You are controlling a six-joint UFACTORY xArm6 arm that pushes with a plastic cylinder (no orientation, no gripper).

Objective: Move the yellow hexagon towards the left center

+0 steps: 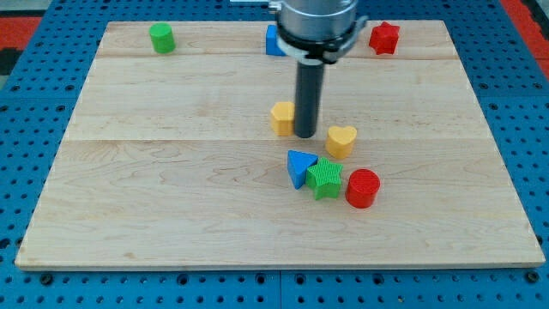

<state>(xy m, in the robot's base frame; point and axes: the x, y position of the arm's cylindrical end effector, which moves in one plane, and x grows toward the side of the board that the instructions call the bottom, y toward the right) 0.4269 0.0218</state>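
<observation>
The yellow hexagon lies near the middle of the wooden board. My tip rests on the board right against the hexagon's right side. The rod rises from it toward the view's top and hides part of the hexagon's right edge. A yellow heart lies just to the right of my tip, a small gap away.
A blue triangle, a green star and a red cylinder cluster below my tip. A green cylinder sits at top left, a red star at top right, and a blue block is partly hidden behind the arm.
</observation>
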